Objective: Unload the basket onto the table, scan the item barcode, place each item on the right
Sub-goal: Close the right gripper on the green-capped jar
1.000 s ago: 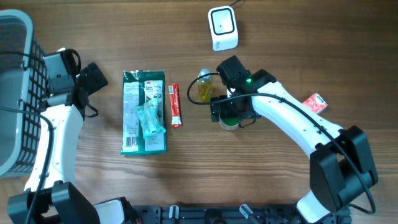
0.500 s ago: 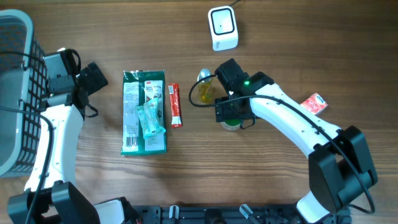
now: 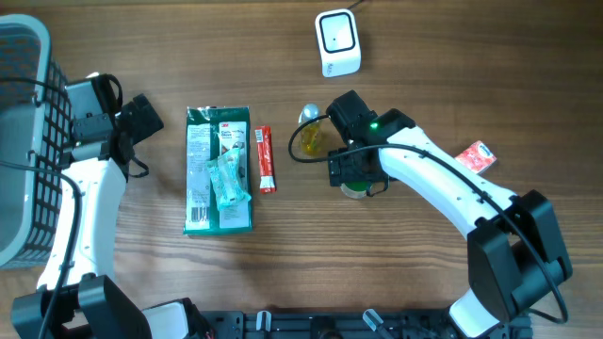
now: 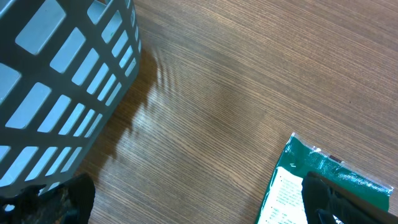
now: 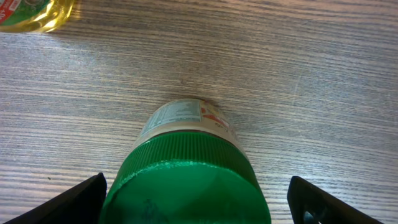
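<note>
Two printed surfaces show on the jar [image 5: 185,163], and neither can be read: a pale label with fine print and a bit of red and orange picture wraps its shoulder, too small to make out, and faint dark marks sit on its ribbed green lid. The jar stands on the wooden counter [image 3: 452,56] near the middle, just beside a yellow bottle [image 3: 311,135] with a red and green label, and well below the white scanner [image 3: 337,42]. Directly over the jar is the right gripper [image 5: 196,202], its fingers [image 5: 74,199] spread wide to either side of the lid and gripping nothing. A green packet [image 3: 219,169] with white text panels lies to the left, its writing illegible, next to a red stick sachet [image 3: 266,159]; a small red and white packet [image 3: 478,155] lies off to the right. By the grey basket [image 3: 24,141], the left gripper [image 4: 199,205] has its fingers fully apart and empty.
</note>
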